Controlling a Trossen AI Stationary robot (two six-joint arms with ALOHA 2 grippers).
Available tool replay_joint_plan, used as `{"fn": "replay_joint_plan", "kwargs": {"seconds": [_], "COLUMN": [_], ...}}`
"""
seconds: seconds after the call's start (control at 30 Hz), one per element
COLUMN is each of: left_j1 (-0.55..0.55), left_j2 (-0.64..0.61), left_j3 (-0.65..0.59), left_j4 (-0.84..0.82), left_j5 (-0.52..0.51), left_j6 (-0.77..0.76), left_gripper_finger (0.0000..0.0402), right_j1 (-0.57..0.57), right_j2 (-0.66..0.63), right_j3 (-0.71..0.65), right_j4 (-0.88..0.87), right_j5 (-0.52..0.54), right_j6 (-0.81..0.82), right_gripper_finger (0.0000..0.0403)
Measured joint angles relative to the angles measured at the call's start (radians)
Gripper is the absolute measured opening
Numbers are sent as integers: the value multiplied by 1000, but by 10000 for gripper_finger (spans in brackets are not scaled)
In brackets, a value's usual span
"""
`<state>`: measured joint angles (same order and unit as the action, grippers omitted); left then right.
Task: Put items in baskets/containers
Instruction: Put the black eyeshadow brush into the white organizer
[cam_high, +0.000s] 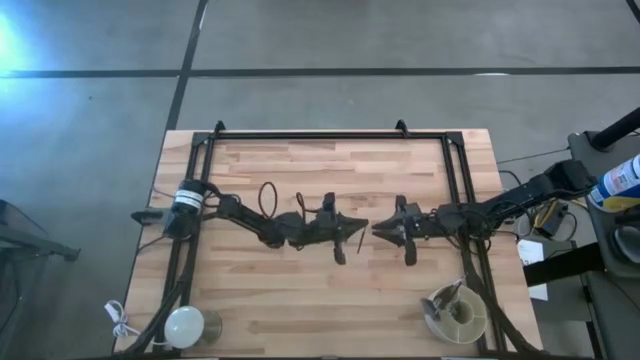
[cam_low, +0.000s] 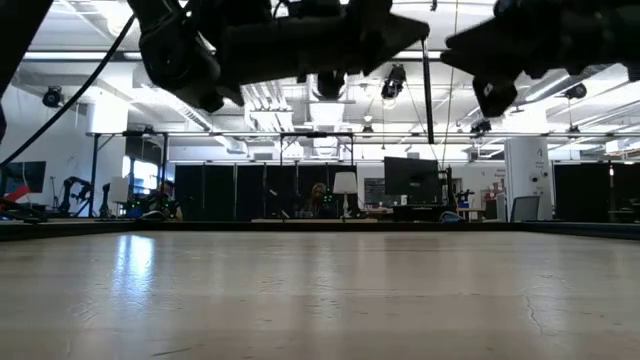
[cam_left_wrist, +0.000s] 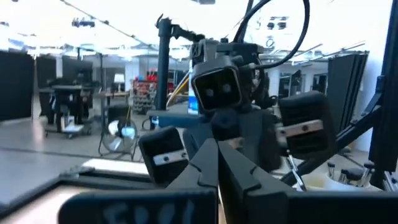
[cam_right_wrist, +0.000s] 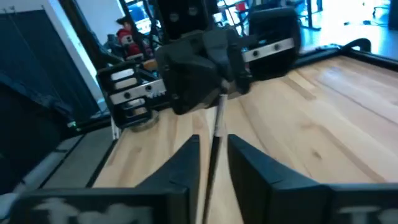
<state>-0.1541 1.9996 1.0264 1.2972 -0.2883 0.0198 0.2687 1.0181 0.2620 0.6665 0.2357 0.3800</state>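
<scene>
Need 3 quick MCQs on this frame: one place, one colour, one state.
1. The tub sits:
A. at the table's middle
B. in a corner on the left arm's side
C. in a corner on the right arm's side

2. The tub is:
A. red
B. cream
C. blue

3. The brush is:
A. flat on the table
B. clamped in the left end effector
C. standing in the tub

Key:
1. C: the tub is beside the right arm.
2. B: its plastic is pale.
3. B: the left end effector grips the brush, and the right end effector is slightly open beside it.

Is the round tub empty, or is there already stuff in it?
Not empty. From above, the round tub at the table's near right corner already has a few brushes sticking out of it.
</scene>
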Motion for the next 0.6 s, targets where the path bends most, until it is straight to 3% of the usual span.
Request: {"fn": "replay_joint_plan", "kwargs": {"seconds": [0.2,0.33,0.47,0.6], "left_j1": [36,46,47,48], "left_j2": [-44,-48,-56,-66], "left_j3": [0,0,0,-8], "left_j4": [-11,-16,-16,-22], "left_j5": [124,150,165,166], "left_j6": [22,22,32,33], "left_gripper_finger": [0,0,0,0], "right_j1": [4,3,4,15], "right_j2": [87,147,197,231], "right_j3": [92,146,185,209], "right_j4": [-4,-4,-3,-3], "right_j5": [75,139,159,160], "right_j6": [-42,-64,-82,-99], "right_gripper_finger": [129,149,142,91]}}
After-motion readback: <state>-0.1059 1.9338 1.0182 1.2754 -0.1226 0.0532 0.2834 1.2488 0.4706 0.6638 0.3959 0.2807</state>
